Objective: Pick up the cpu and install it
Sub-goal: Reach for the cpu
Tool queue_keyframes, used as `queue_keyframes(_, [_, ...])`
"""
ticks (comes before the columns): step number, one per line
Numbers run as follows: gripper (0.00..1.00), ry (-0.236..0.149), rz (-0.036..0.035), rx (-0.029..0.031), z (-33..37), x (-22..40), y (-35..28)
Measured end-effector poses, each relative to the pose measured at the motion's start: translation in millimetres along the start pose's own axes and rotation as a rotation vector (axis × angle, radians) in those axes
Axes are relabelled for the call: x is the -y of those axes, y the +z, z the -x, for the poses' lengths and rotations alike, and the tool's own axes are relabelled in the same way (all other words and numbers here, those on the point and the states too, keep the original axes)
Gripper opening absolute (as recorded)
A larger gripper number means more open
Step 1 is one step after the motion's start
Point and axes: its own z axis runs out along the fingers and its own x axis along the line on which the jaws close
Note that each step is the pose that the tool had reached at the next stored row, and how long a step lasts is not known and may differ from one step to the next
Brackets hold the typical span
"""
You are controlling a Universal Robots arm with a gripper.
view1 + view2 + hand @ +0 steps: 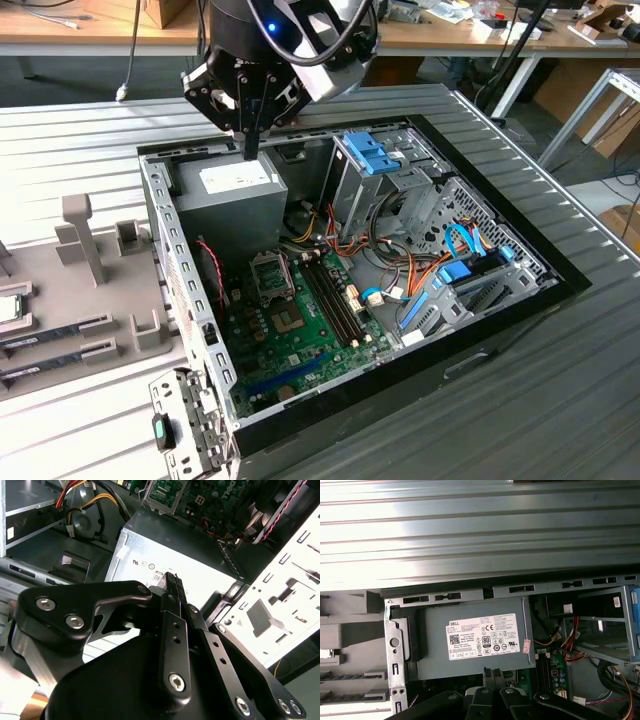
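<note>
The cpu (9,307), a small silvery square, lies in a holder on the grey tray (110,290) at the exterior view's far left. My gripper (250,148) hangs over the back edge of the open computer case, just above the grey power-supply box (240,195). Its fingers stand pressed together with nothing between them, as both wrist views show (172,578) (491,672). The open metal cpu socket (270,280) sits on the green motherboard (310,335), below the power supply in the exterior view. The cpu is well to the left of the gripper.
Long memory sticks (55,337) lie in slots on the tray beside the cpu, with grey upright posts (85,235) behind. Inside the case are a blue-tabbed drive cage (372,158), bundled cables (400,275) and a red-black wire (212,268). The case wall (185,270) stands between tray and board.
</note>
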Motion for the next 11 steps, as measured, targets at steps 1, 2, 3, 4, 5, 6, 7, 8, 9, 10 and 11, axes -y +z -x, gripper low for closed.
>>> queue_keyframes(1, [0.11, 0.000, 0.0000, 0.0000, -0.5, 0.0, 0.0])
queue_keyframes(2, [0.11, 0.000, 0.0001, 0.0000, -1.0, 0.1, 0.0])
queue_keyframes(3, [0.11, 0.000, 0.0001, 0.0000, -1.6, 0.1, 0.0])
queue_keyframes(4, [0.11, 0.000, 0.0001, 0.0000, -2.1, 0.1, 0.0])
queue_keyframes(5, [0.11, 0.000, 0.0000, 0.0000, -2.8, 0.2, -0.1])
queue_keyframes(6, [0.11, 0.000, 0.0001, 0.0000, -3.2, 0.2, 0.0])
queue_keyframes(7, [0.11, 0.000, 0.0001, 0.0000, -4.0, 0.3, -0.1])
queue_keyframes(8, [0.11, 0.000, 0.0000, 0.0000, -4.5, 0.3, -0.1])
queue_keyframes(9, [0.11, 0.000, 0.0001, 0.0000, -5.3, 0.4, -0.1])
queue_keyframes(10, [0.11, 0.000, 0.0000, 0.0000, -6.1, 0.4, -0.1])
queue_keyframes(11, [0.11, 0.000, 0.0000, 0.0000, -6.8, 0.5, -0.2])
